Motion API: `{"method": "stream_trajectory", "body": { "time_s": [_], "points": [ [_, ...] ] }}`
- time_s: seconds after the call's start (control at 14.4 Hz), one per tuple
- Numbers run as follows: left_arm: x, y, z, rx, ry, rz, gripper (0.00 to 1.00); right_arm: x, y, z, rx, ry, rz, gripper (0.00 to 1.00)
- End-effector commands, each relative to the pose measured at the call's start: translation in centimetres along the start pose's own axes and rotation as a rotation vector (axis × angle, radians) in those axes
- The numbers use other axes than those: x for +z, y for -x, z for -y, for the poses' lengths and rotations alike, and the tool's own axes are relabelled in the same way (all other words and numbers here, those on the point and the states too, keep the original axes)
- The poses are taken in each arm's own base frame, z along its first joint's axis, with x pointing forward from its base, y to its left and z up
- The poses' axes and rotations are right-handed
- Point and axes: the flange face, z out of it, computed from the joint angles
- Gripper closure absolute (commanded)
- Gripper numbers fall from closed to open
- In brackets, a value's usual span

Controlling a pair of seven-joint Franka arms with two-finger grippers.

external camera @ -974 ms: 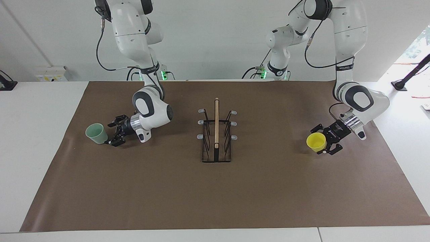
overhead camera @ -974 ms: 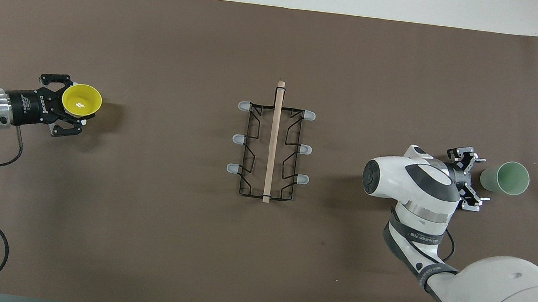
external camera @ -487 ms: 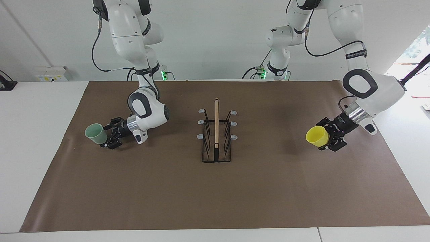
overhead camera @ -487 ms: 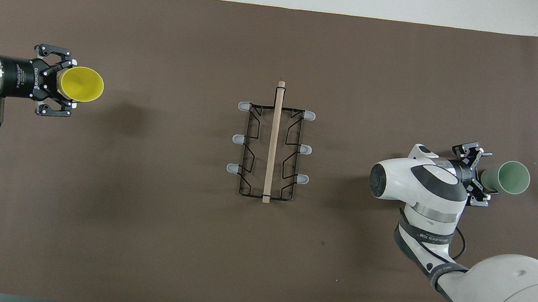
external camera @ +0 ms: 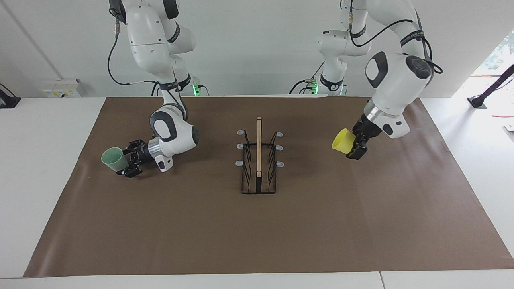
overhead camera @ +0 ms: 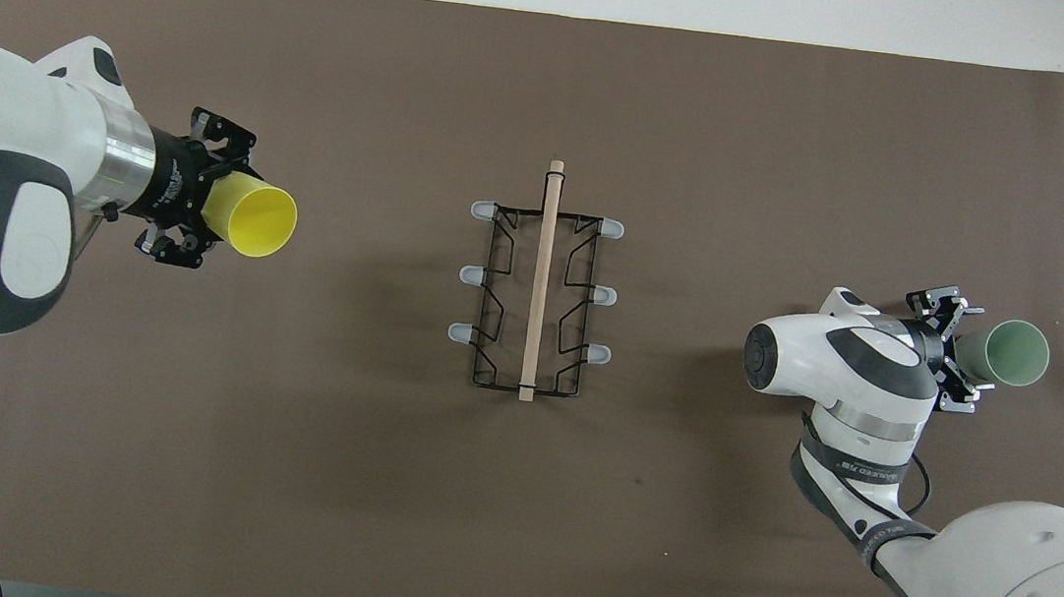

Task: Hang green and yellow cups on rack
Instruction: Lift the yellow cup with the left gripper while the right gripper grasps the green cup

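Note:
The yellow cup (external camera: 342,141) (overhead camera: 256,218) hangs in the air on its side, mouth turned toward the rack, with my left gripper (external camera: 353,145) (overhead camera: 214,202) shut on its base, over the mat between the rack and the left arm's end. The black wire rack (external camera: 259,149) (overhead camera: 541,280) with its wooden centre bar stands mid-table, all prongs bare. The pale green cup (external camera: 113,158) (overhead camera: 1014,351) stands on the mat toward the right arm's end. My right gripper (external camera: 126,160) (overhead camera: 965,354) is low beside it, open, one finger on each side of the cup's lower part.
A brown mat (external camera: 257,233) (overhead camera: 509,514) covers most of the white table (external camera: 44,160). The right arm's wrist (external camera: 172,134) hangs low between the green cup and the rack.
My left arm has lifted the yellow cup off the mat, tipped it sideways and carried it toward the rack. My right gripper has edged slightly forward, its fingers flanking the green cup.

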Motion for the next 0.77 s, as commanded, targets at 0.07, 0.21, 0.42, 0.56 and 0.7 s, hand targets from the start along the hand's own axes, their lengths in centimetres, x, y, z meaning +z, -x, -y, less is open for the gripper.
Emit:
{"method": "stream_trajectory", "body": {
  "time_s": [0.07,0.21,0.42,0.56,0.7],
  "points": [
    [0.5,7.7,0.0,-0.004,-0.029,-0.234,1.00,1.3,0.0,0.7,0.006,-0.002,0.010,0.00],
    [1.2,10.7,0.2,-0.108,-0.011,-0.368,1.00,1.4,-0.1,0.9,0.004,-0.005,0.011,0.00],
    [3.4,15.3,1.1,-0.100,-0.013,-0.510,1.00,1.8,0.1,1.1,0.004,-0.014,0.015,0.00],
    [4.5,18.0,1.5,-0.060,-0.009,-0.578,1.00,2.1,0.2,1.1,0.009,-0.018,0.015,0.00],
    [6.0,20.3,1.9,-0.060,-0.009,-0.648,1.00,2.3,0.3,1.0,0.007,-0.006,0.025,0.00]
  ]
}}
